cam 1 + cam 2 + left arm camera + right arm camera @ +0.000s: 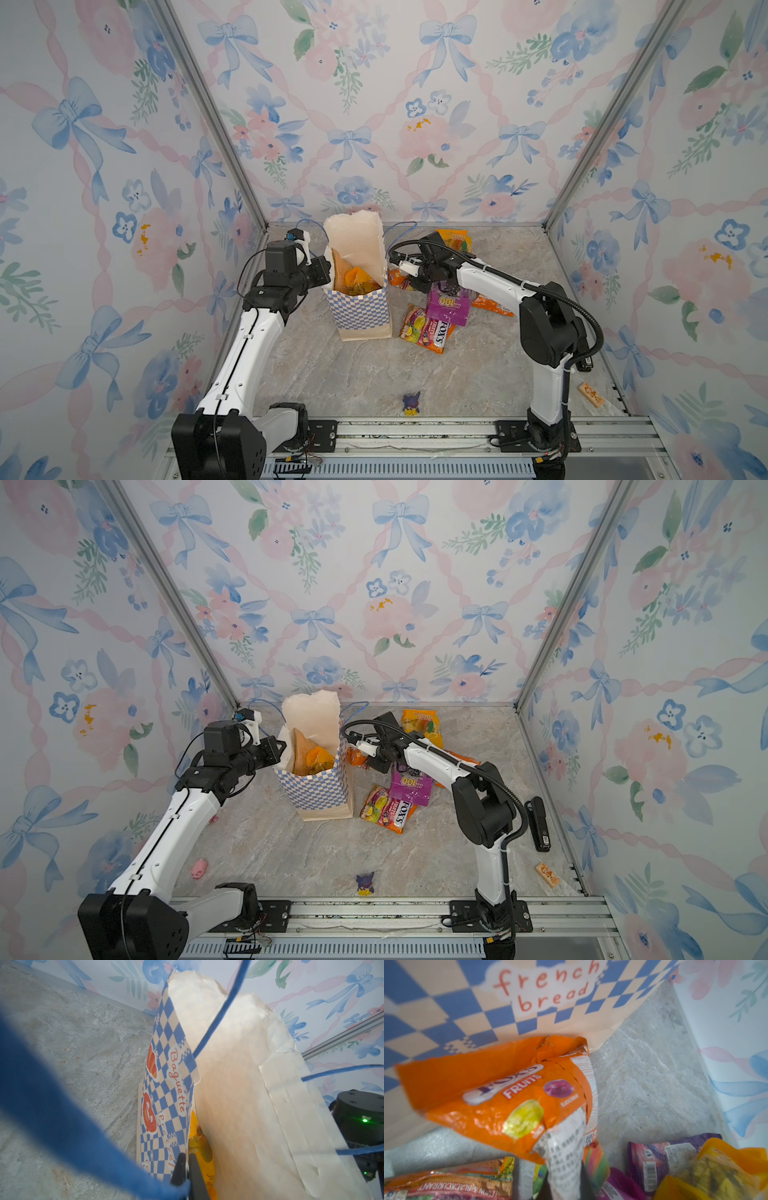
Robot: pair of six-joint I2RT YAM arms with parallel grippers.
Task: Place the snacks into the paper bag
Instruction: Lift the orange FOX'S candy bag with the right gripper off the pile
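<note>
**A:** Nearest us, the multicoloured FOX'S packet (426, 328) and the purple packet (449, 305) are lying loose. What is the right gripper (411, 282) doing?

**B:** It is clenching the edge of the orange packet (500, 1093), just beside the paper bag (359, 307). The left gripper (188, 1159) is pinching the bag's rim.

**A:** And next?

**B:** Probably lifting the packet over the rim and releasing it inside. A yellow packet (455, 241) is waiting farthest back.

The paper bag (359, 316) stood upright at centre, snacks (353, 281) inside; just right of it was a FOX'S Fruits packet (500, 1093); farther right a LOT 100 packet (449, 309) overlapped a second FOX'S packet (422, 332); a figurine (411, 404) stood in front; a wooden block (592, 395) lay front-right.
</note>
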